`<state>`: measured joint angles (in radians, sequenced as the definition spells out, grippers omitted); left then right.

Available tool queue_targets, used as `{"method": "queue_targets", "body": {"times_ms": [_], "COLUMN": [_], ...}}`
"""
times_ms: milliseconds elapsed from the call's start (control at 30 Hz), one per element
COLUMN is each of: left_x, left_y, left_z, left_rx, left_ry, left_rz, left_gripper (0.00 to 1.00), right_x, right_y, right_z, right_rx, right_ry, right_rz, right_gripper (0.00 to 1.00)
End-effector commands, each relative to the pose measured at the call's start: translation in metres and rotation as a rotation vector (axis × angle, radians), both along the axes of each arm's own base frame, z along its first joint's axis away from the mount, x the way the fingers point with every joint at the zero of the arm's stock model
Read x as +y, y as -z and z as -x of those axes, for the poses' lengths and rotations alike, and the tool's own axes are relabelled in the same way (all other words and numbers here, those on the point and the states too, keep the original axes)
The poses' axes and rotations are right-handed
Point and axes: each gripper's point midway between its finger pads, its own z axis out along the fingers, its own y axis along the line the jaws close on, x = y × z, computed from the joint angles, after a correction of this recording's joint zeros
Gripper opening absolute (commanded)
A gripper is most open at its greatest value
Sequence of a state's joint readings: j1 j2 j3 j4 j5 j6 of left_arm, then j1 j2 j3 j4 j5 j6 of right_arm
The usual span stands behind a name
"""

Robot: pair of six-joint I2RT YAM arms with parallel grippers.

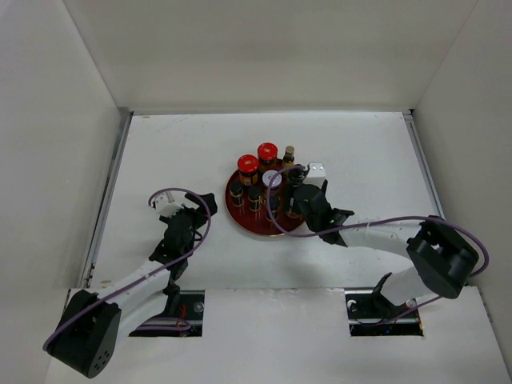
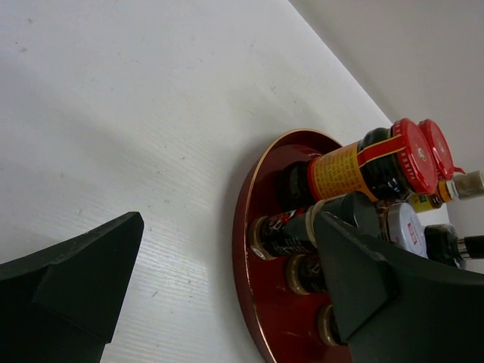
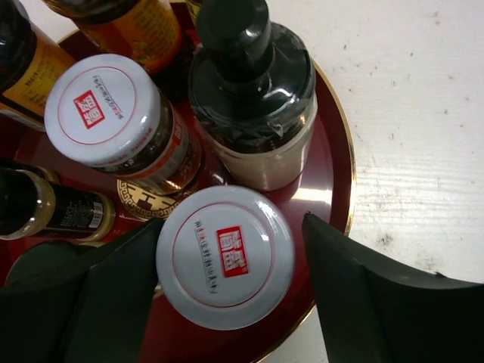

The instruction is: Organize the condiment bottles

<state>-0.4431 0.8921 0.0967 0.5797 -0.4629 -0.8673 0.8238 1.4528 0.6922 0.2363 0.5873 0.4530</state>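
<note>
Here, white-capped jar [image 3: 225, 257], within right gripper [image 3: 231, 225] (jaws apart)

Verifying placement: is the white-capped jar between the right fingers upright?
Upright: the jar stands in the tray, flat cap facing the right wrist camera squarely.

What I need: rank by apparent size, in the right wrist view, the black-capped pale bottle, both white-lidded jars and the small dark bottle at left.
1. The black-capped pale bottle.
2. The near white-lidded jar, then the far white-lidded jar: the near lid looks larger, but nearness makes it unsure whether the jar really is.
3. The small dark bottle, partly cropped.
</note>
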Motion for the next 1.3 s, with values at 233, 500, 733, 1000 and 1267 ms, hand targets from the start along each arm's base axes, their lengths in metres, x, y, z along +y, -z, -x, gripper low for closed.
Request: {"method": "queue_targets", "body": {"times_ms": [233,500,733,1000,1267], "left_x": [0.019,0.012,-0.004,0.003,0.004], "left_y": [0.000,-0.002,-0.022,-0.044,-0.042], "left_z": [-0.008,-0.016,-0.018,-0.027,-0.032], "left_rx": [0.056,0.145,0.135,0.097,0.113], "left_ry": [-0.100,-0.097,-0.056,-0.089,-0.096], "left_rz": [-0.065,-0.115,-0.102,-0.171,-0.178], "left_gripper": [1.00,1.00,1.00,1.00,1.00], "right_x": [-0.002,-0.088,-0.136,-0.144,-0.138], "right_y": [-0.095,-0.103,-0.058,-0.034,-0.040], "right_z": [-0.004,-0.003,0.001,0.001,-0.001], "right_rx": [-0.204,-0.240,-0.182,-0.144,-0.179], "right_ry": [0.017,0.246,0.375,0.414,0.385], "right_rz": [-0.199,-0.300,-0.354,-0.380,-0.392], "right_gripper": [1.00,1.00,1.00,1.00,1.00]}}
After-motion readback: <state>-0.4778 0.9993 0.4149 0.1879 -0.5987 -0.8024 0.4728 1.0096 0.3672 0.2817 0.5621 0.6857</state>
